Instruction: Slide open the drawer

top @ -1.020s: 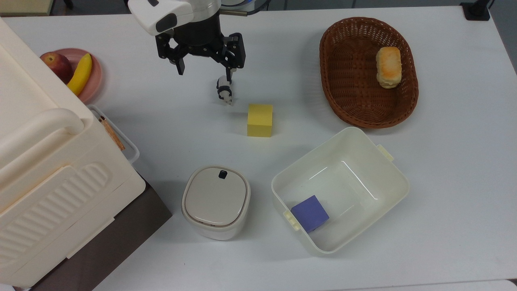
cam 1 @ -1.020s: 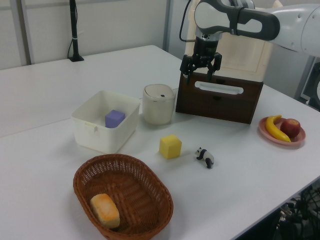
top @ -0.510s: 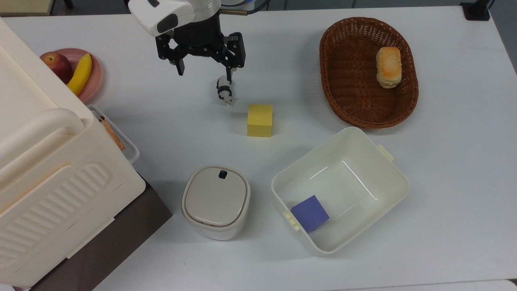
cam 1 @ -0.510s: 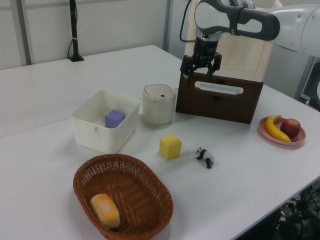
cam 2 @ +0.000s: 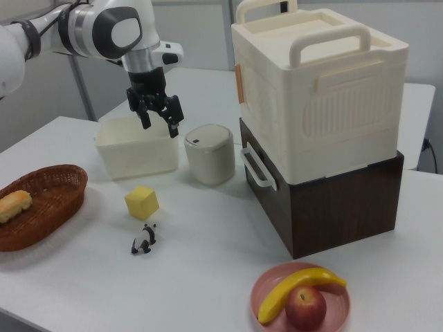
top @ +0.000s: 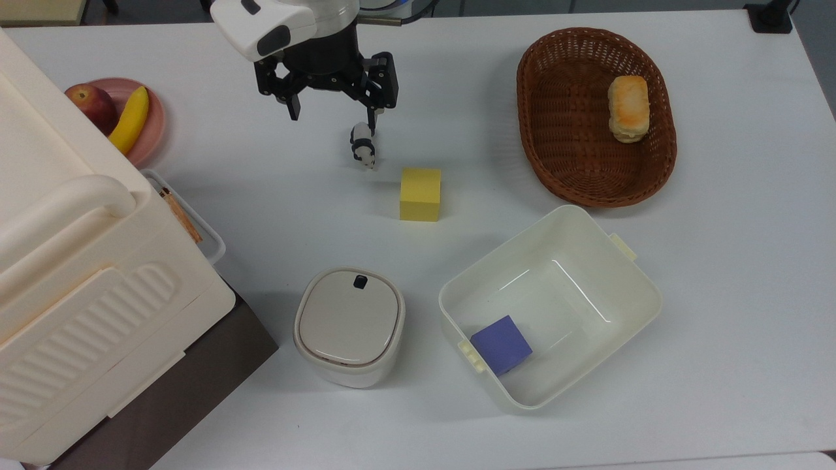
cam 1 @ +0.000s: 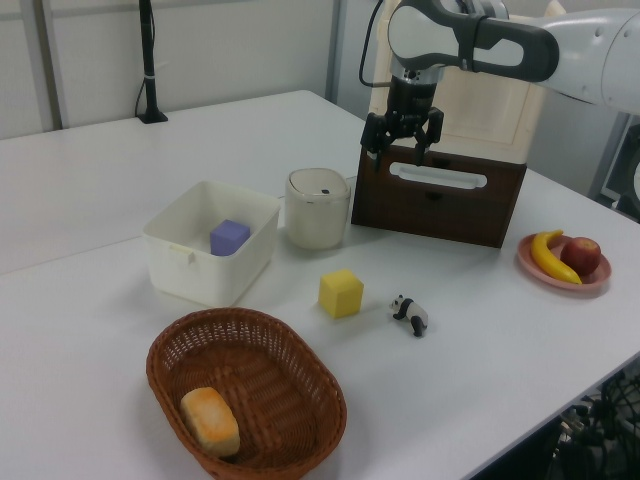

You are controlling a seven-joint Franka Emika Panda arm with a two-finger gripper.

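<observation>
White tabletop holds everything; we see the drawer [cam 2: 257,169] shut in its dark wooden cabinet under the cream ribbed box [cam 2: 315,86]. Our gripper [cam 2: 157,114] hangs spread and empty, well apart. We judge the rigid white loop handle [cam 1: 438,176] the place to hook; it should slide stiffly.

Lab: robot arm [cam 2: 83,28], white test table [top: 718,261].
</observation>
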